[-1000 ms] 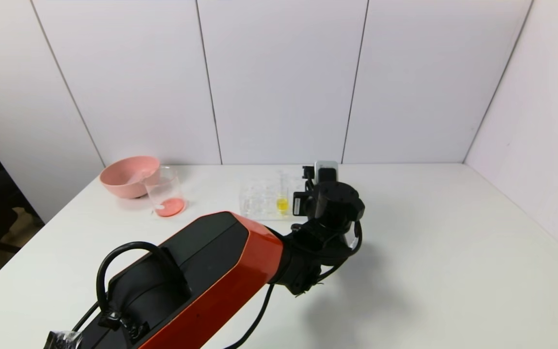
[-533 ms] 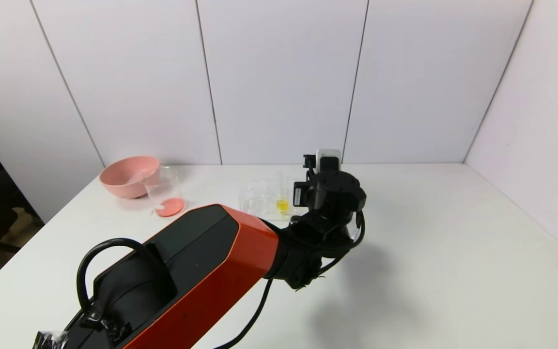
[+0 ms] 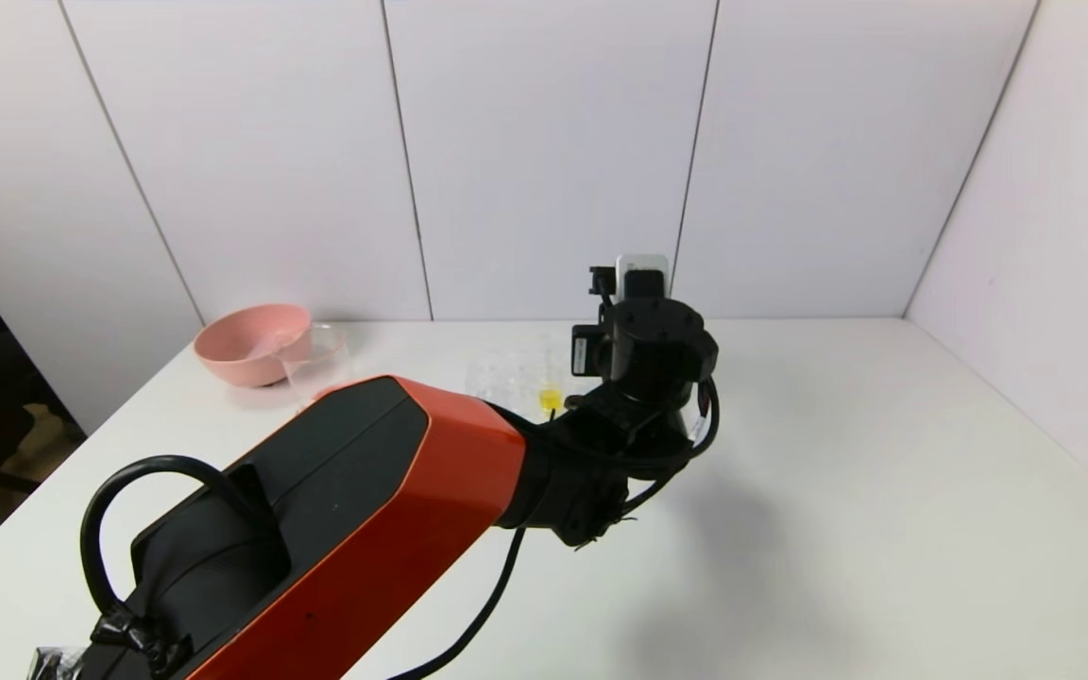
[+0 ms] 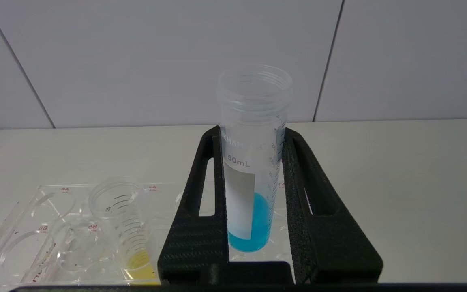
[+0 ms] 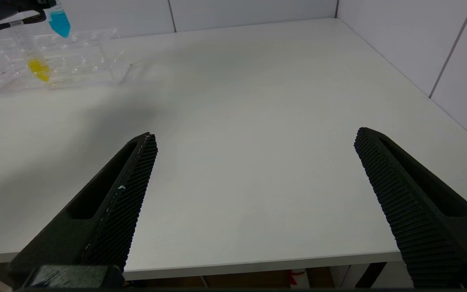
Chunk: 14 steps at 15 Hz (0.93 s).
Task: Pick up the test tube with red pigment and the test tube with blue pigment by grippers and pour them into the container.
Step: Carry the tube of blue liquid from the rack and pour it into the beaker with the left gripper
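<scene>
Left claw (image 4: 253, 194) clamped on the test tube with blue pigment (image 4: 251, 162), fingers pressing both sides at mid-height. Tube held upright, open mouth up, blue liquid pooled at the conical bottom; upright carriage judged to prevent spillage in transit. Tube bottom clear of the rack (image 4: 51, 227), suspended just above it. Yellow-liquid tube (image 4: 130, 227) seated in the rack, untouched.

Container (image 3: 315, 357) standing on the table (image 3: 837, 491) beside the pink bowl (image 3: 246, 342), partly hidden behind the left arm in the head view; well apart from the rack, toward the robot's left. Test tube with red pigment not visible in any view.

Right claw (image 5: 253, 202) wide open, holding nothing, low near the table's near edge, apparently parked.

Judged step: carry blue tube leftward to container, then tip. Risk: slip of smooth tube during tilt.
</scene>
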Each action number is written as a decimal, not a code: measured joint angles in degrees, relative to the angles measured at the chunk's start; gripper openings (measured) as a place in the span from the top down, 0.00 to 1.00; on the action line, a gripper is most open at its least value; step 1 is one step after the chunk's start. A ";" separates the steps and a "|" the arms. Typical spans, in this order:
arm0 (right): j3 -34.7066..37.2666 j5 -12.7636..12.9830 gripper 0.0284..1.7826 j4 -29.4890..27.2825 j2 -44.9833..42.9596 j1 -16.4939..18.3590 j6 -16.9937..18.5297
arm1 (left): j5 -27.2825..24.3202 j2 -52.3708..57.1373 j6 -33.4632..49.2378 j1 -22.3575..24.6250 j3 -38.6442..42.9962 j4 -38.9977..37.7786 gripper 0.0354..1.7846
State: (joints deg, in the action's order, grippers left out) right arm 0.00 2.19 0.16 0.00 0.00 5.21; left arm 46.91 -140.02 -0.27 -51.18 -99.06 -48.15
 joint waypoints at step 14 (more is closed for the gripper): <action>0.00 0.00 0.00 0.00 0.00 0.00 -0.02 | -32.72 29.25 -0.66 4.92 34.89 2.27 0.78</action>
State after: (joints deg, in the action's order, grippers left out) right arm 0.00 2.19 0.16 0.00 0.00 5.18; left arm 14.19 -110.78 -0.93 -46.25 -64.17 -45.89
